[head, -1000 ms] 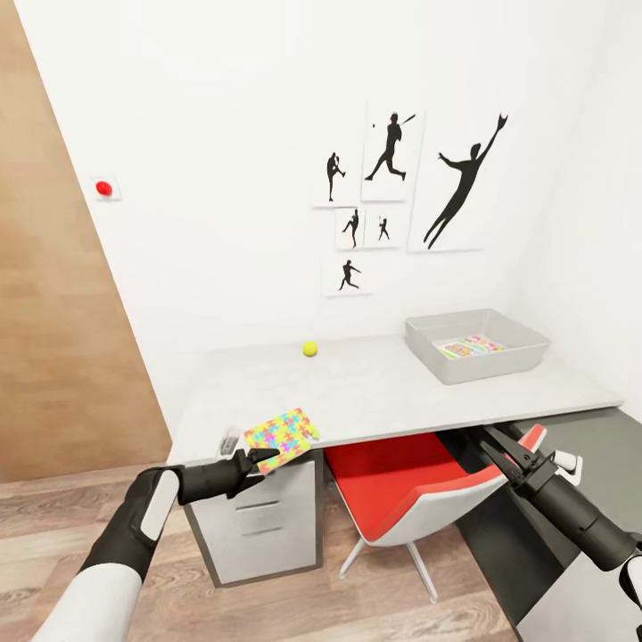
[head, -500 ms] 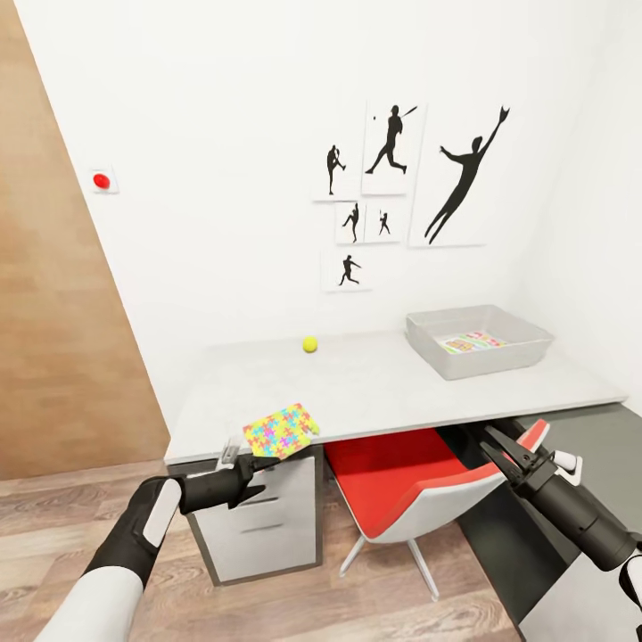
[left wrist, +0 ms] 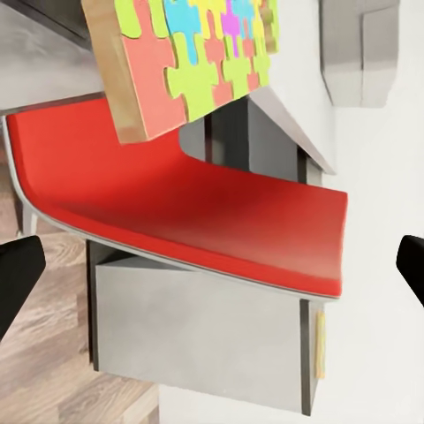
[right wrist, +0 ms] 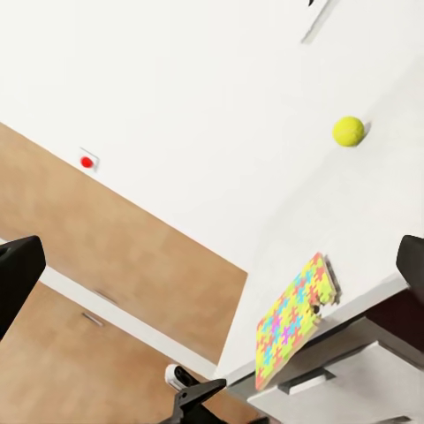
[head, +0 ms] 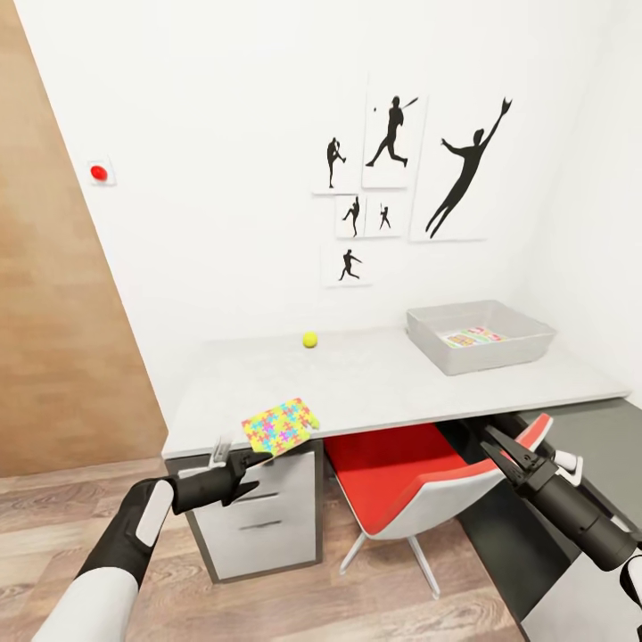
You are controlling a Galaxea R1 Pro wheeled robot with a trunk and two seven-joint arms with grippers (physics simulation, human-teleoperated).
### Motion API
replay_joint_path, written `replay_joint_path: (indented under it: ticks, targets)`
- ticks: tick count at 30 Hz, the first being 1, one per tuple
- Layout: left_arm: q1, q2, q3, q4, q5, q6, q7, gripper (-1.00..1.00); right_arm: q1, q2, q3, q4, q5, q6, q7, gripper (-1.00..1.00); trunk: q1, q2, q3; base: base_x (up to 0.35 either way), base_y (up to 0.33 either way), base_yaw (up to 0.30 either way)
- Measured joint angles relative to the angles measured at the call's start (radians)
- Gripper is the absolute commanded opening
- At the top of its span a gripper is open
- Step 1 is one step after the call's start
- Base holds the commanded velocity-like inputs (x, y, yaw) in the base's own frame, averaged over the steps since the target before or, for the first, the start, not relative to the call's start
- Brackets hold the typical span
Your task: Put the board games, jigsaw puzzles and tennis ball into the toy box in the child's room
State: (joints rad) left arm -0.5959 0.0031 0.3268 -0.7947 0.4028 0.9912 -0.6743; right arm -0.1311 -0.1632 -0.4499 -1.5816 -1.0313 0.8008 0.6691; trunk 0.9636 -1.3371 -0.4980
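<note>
One colourful printed flat piece [head: 473,337] already lies inside the light grey shallow toy box [head: 428,337] — the jigsaw-patterned flat puzzle [head: 280,426] overhangs the white table's [head: 392,383] front edge, the yellow-green tennis ball [head: 309,339] sits far back. Left gripper [head: 251,465] and right gripper [head: 496,448] hang spread, empty.

No text, label, brand name or number can be read in any of the views. The wall pictures [head: 392,178] above the table [head: 392,383] carry only black silhouettes of athletes, without captions. The jigsaw puzzle [head: 280,425] at the near edge of the table shows only coloured interlocking pieces, no letters. The flat printed item [head: 474,337] inside the toy box [head: 480,335] has a busy colourful print, but it is too small to tell if it holds any words.
</note>
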Motion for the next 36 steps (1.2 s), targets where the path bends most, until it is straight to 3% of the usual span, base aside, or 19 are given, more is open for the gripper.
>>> replay_joint_path:
  ticks: [3,16,36]
  targets:
    - [0.0,0.0,0.0,0.0,0.0,0.0,0.0,1.0,0.0,0.0,0.0,0.0,0.0,0.0,0.0,1.0,0.012,-0.021,-0.009,0.0,0.0,0.0]
    - [0.0,-0.004,0.0,0.0,0.0,0.001,0.006,1.0,0.0,-0.001,0.0,0.0,-0.001,0.0,0.0,1.0,0.012,-0.021,-0.009,0.002,0.0,0.0]
    - [0.0,-0.007,0.0,-0.001,-0.002,-0.002,0.008,1.0,0.0,-0.001,0.0,0.0,0.0,0.0,0.0,1.0,0.011,-0.021,-0.009,0.138,0.026,0.0]
